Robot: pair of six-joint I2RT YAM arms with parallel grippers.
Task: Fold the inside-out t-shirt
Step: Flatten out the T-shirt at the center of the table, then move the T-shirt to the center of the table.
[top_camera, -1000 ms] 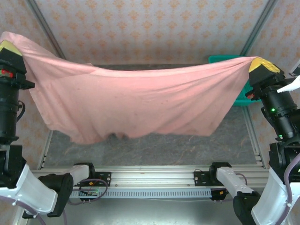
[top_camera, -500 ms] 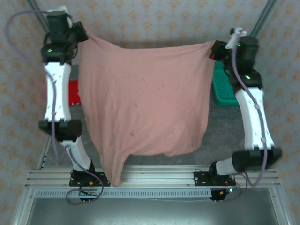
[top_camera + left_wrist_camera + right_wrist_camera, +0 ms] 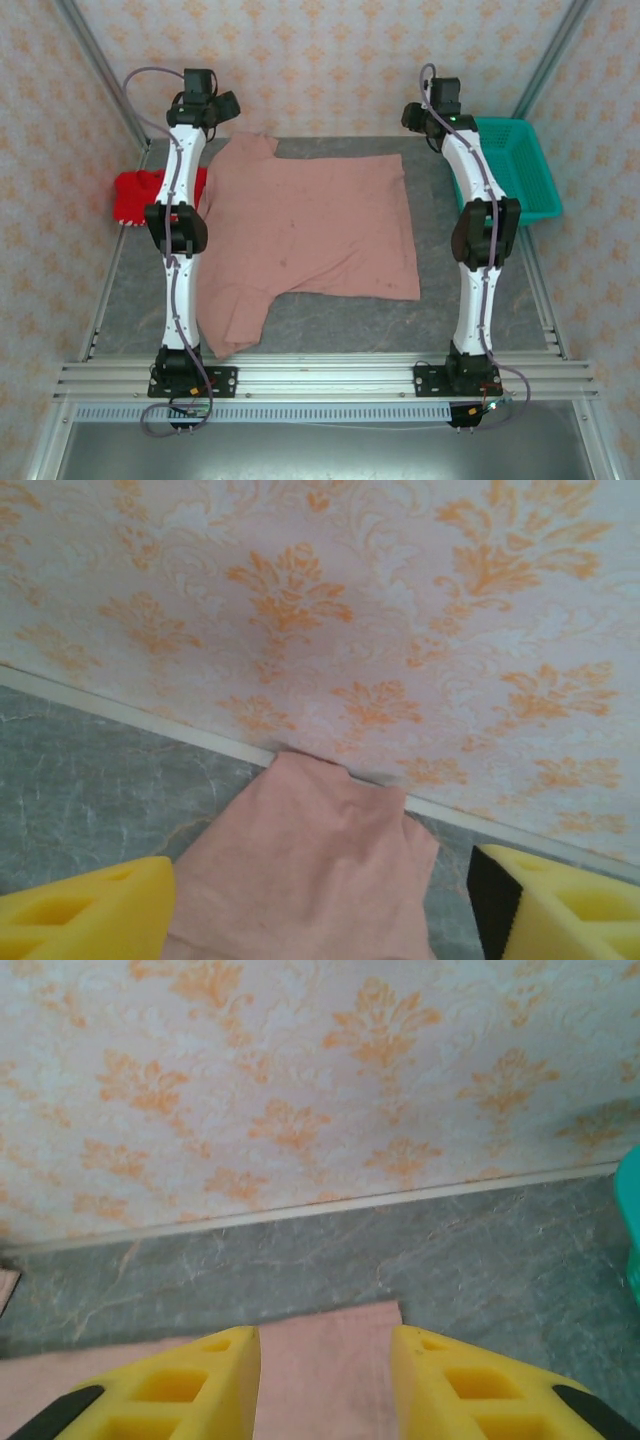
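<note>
Currently in hand: the spreading-out step is ending; the t-shirt (image 3: 310, 230) is lying flat on the table (image 3: 350, 325), and no fold is showing.
Shirt position: it is resting between the two arms. One sleeve is pointing to the far left, and the other is trailing toward the near rail (image 3: 320, 375).
Left gripper (image 3: 222, 108): it is hovering over the far sleeve, jaws standing wide apart and clamping nothing.
Right gripper (image 3: 412, 115): it is hovering over the far right corner, jaws standing apart, with the cloth lying loose beneath the gap.
Next move, as judged: each gripper is needing a fresh pinch on an edge. The near sleeve is probably needing tucking in before a clean fold.
Top view is giving: the whole outline, a few shallow wrinkles, the red garment (image 3: 135, 195) lying just left of the left arm, and the green basket (image 3: 520, 170) standing at the far right.
Left wrist view is giving: the sleeve end is reaching the foot of the wall (image 3: 400, 600), passing between the yellow fingers (image 3: 90, 910).
Right wrist view is giving: the shirt corner is sitting square and flat, well short of the wall.
</note>
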